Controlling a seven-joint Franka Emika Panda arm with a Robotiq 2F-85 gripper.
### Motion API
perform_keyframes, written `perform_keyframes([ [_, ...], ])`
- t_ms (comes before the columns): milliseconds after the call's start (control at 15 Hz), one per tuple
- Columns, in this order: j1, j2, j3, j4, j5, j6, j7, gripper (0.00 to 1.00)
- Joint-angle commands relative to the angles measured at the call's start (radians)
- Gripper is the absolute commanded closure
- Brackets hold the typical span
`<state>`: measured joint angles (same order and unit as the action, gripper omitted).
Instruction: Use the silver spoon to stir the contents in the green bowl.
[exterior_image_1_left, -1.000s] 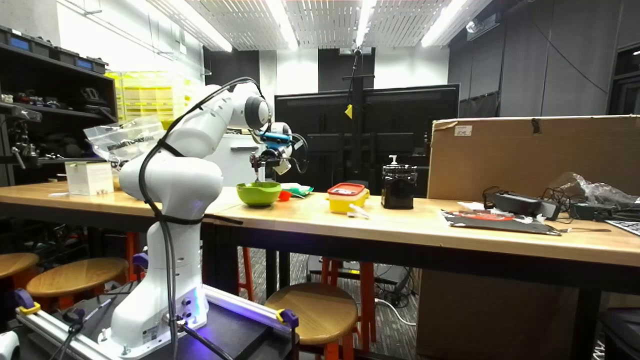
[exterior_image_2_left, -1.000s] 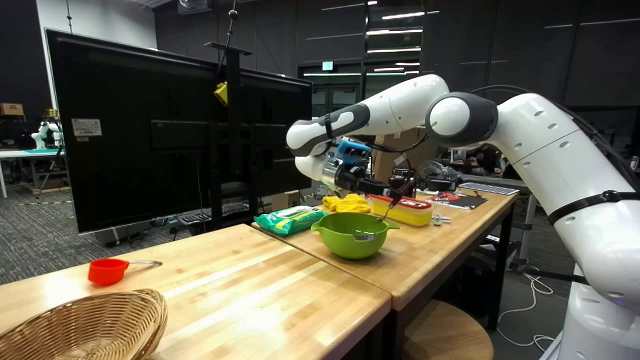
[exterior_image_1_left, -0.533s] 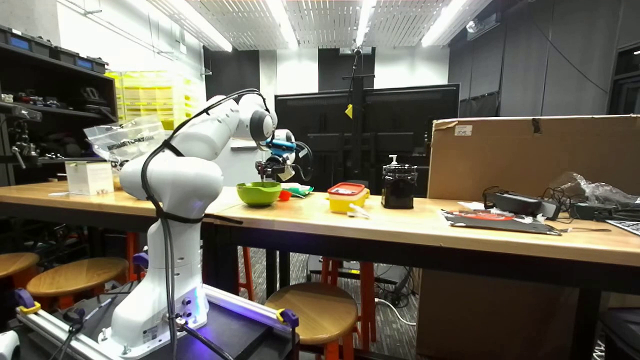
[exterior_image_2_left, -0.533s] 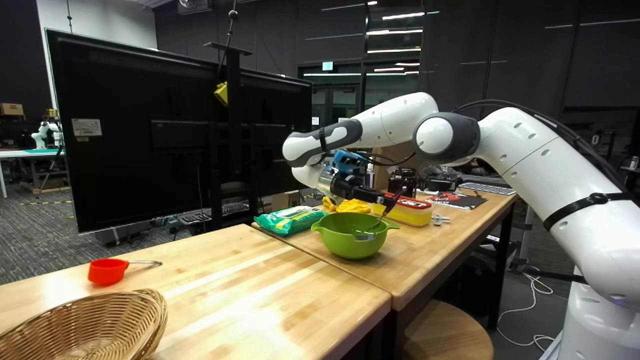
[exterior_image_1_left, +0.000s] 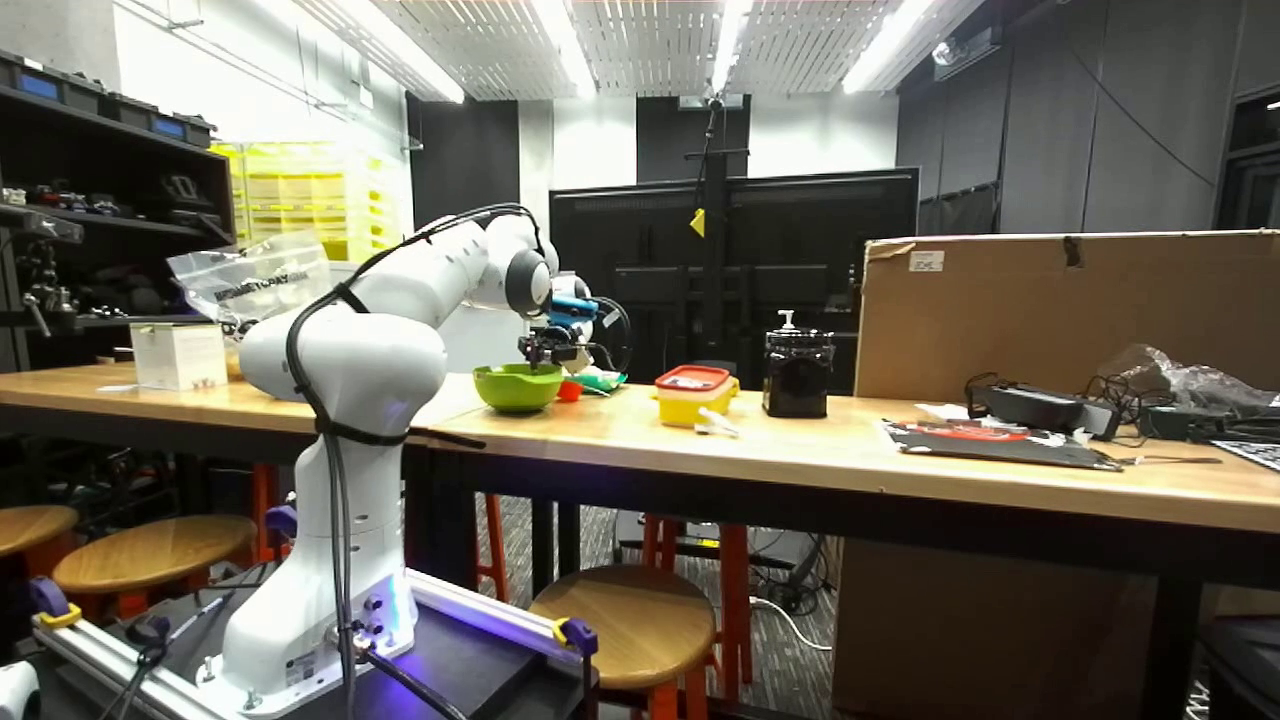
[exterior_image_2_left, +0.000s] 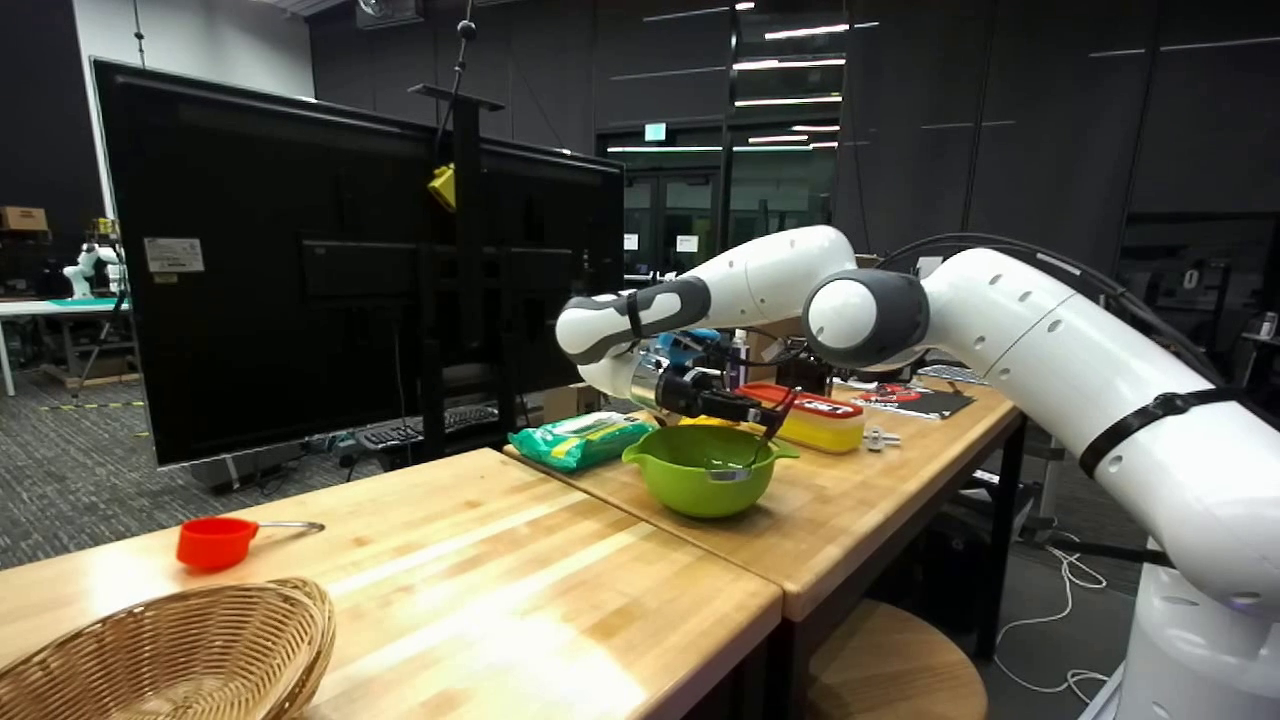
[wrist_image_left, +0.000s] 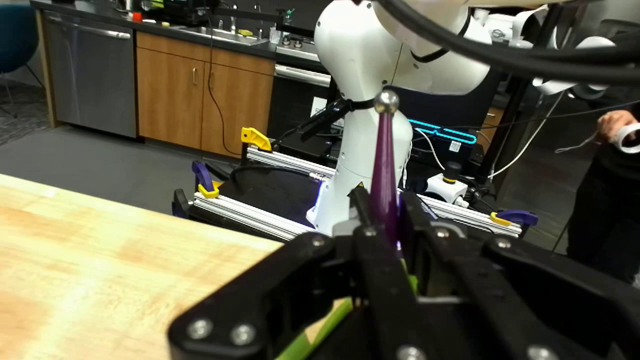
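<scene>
The green bowl (exterior_image_2_left: 705, 485) stands upright on the wooden table; it also shows in an exterior view (exterior_image_1_left: 517, 392), and its rim shows in the wrist view (wrist_image_left: 300, 347). My gripper (exterior_image_2_left: 772, 416) is just above the bowl's rim, also seen in an exterior view (exterior_image_1_left: 537, 352). In the wrist view the gripper (wrist_image_left: 386, 205) is shut on the purple handle of the spoon (wrist_image_left: 384, 165), which ends in a silver ball. The spoon (exterior_image_2_left: 784, 405) is tilted, with its lower end inside the bowl. The spoon's head and the bowl's contents cannot be made out clearly.
A green pack (exterior_image_2_left: 580, 441) and a yellow container with a red lid (exterior_image_2_left: 820, 425) are near the bowl. A red cup (exterior_image_2_left: 215, 543) and a wicker basket (exterior_image_2_left: 300, 640) are on the near table. A dark pump jar (exterior_image_1_left: 797, 375) stands farther along.
The arm and gripper have come down and slightly away from the robot's base, taking the spoon lower into the bowl. The green bowl has not moved.
</scene>
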<state>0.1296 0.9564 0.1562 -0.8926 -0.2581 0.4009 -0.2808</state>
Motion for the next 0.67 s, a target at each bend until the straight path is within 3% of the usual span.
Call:
perform_keyframes([
  [0,0.017,0.066,0.021,0.138,-0.097,-0.082,-0.057,0.96],
  [200,0.034,0.099,0.034,0.208,-0.166,-0.101,-0.111,0.96],
  [600,0.078,0.16,0.026,0.329,-0.17,-0.087,-0.177,0.96],
])
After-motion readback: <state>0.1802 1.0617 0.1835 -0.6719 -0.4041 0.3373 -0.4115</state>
